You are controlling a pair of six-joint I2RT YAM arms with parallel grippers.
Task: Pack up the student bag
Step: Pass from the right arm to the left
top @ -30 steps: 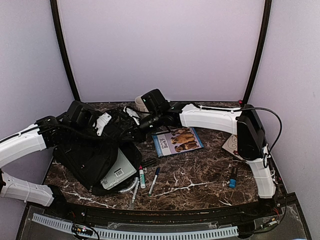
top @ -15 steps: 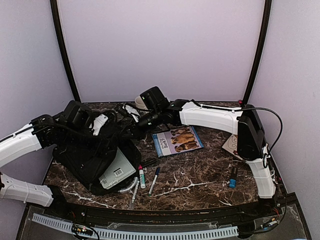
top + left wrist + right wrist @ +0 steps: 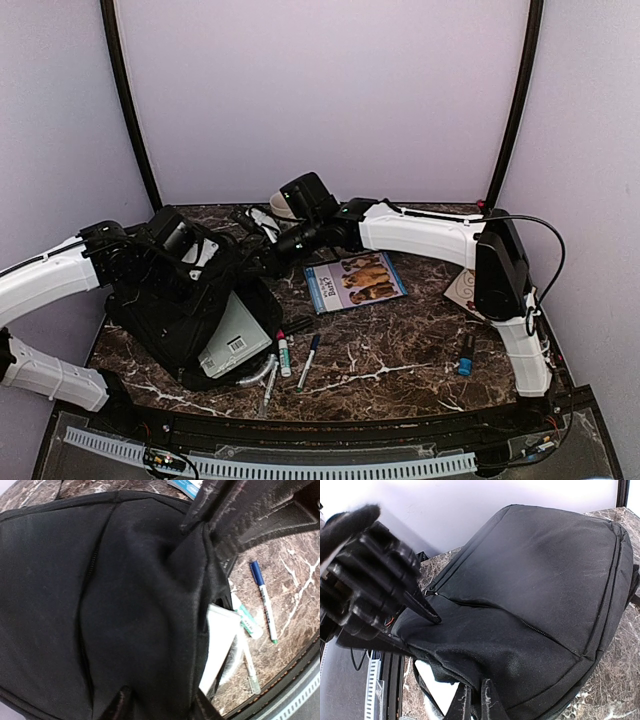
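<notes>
The student bag (image 3: 180,315) is a large black fabric bag lying at the left of the table, and it fills the left wrist view (image 3: 115,595). A white flat book (image 3: 235,340) sticks out of its open mouth. My right gripper (image 3: 262,264) is shut on the bag's rim and holds it up; its two fingertips (image 3: 479,700) pinch the fabric edge. My left gripper (image 3: 198,262) rests on top of the bag. Its jaws (image 3: 162,707) stand apart with a ridge of black fabric between them. One of its fingers (image 3: 427,611) touches the bag near the zipper.
Three markers (image 3: 283,355) (image 3: 308,360) (image 3: 268,385) lie just right of the bag's mouth. A blue book with dogs on it (image 3: 355,280) lies mid-table. There is a blue item (image 3: 465,360) and a white card (image 3: 462,292) by the right arm, and a white cup (image 3: 282,207) at the back.
My left gripper has opened from shut and shifted slightly left and down onto the bag's top. The right gripper has kept its hold on the rim, shifting slightly left.
</notes>
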